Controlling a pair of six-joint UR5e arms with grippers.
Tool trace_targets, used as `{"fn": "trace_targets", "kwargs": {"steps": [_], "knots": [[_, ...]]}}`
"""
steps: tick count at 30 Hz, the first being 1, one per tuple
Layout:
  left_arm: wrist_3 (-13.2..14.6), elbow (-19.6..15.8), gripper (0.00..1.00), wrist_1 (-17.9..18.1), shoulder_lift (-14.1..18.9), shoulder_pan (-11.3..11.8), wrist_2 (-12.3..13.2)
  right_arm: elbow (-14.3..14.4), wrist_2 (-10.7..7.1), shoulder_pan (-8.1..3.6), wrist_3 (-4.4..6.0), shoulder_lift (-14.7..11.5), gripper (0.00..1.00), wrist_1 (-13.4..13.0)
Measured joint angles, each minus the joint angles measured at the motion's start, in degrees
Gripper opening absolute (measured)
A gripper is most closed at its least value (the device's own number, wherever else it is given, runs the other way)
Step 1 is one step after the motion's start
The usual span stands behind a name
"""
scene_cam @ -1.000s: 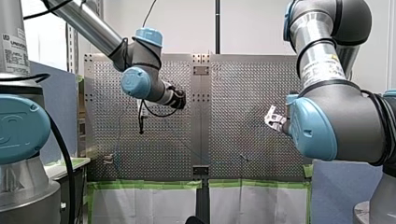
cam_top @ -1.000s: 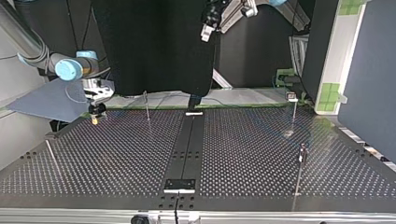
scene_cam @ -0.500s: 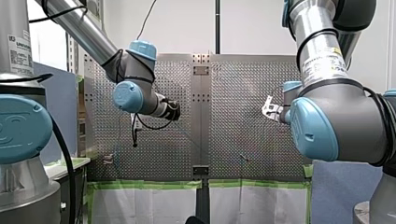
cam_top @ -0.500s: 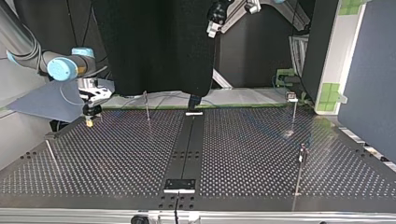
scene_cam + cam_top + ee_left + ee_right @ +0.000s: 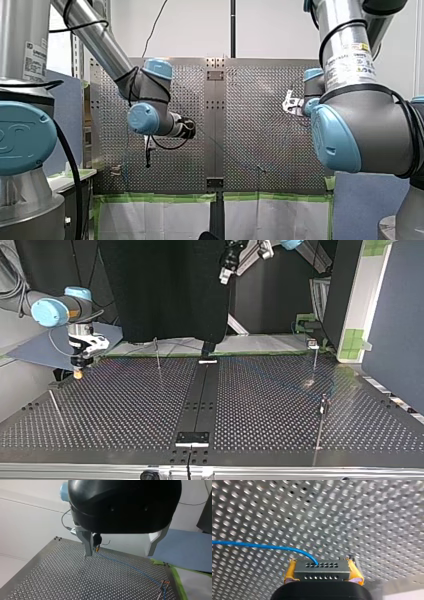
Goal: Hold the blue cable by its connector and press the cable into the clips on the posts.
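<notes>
In the right wrist view my right gripper (image 5: 322, 573) is shut with its yellow pads (image 5: 290, 572) on the perforated metal connector (image 5: 322, 568) of the blue cable (image 5: 254, 545), close above the perforated table. The left wrist view shows that same gripper (image 5: 97, 545) ahead. From it the blue cable (image 5: 130, 566) runs across the table to a clip on a post (image 5: 163, 584). My left gripper (image 5: 118, 554) hangs open and empty high above the table. In the top view my right gripper (image 5: 77, 373) is at the far left and my left gripper (image 5: 226, 271) is at the top.
Thin posts stand on the table (image 5: 260, 405) in the top view: one at the back left (image 5: 157, 354), one at the back right (image 5: 315, 357), one at the right (image 5: 322, 415) and one at the left edge (image 5: 55, 407). A black strip (image 5: 202, 390) runs down the middle.
My right gripper has carried the connector toward the top view's left and a little nearer the camera. My left arm has shifted slightly, rising higher in the front view, its gripper still open.
</notes>
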Motion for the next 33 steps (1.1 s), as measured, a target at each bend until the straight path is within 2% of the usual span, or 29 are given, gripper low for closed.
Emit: {"fn": "trace_targets", "kwargs": {"steps": [6,13,16,20,33], "knots": [[-0.1,0.0,1.00,1.1,-0.2,0.1,0.0,0.4,2.71,0.13,-2.70,-2.7,0.00,0.5],[0.0,0.0,1.00,1.3,-0.2,0.0,0.1,0.5,5.96,1.10,-5.96,-5.9,0.00,0.5],[-0.1,0.0,1.00,1.5,-0.2,0.1,0.1,0.5,6.83,1.20,-6.82,-6.4,0.00,0.5],[-0.1,0.0,1.00,1.5,-0.2,0.1,0.1,0.6,7.16,1.22,-7.15,-6.6,0.00,0.5],[-0.1,0.0,1.00,1.5,-0.2,0.1,0.1,0.6,7.23,1.24,-7.22,-6.6,0.00,0.6]]}}
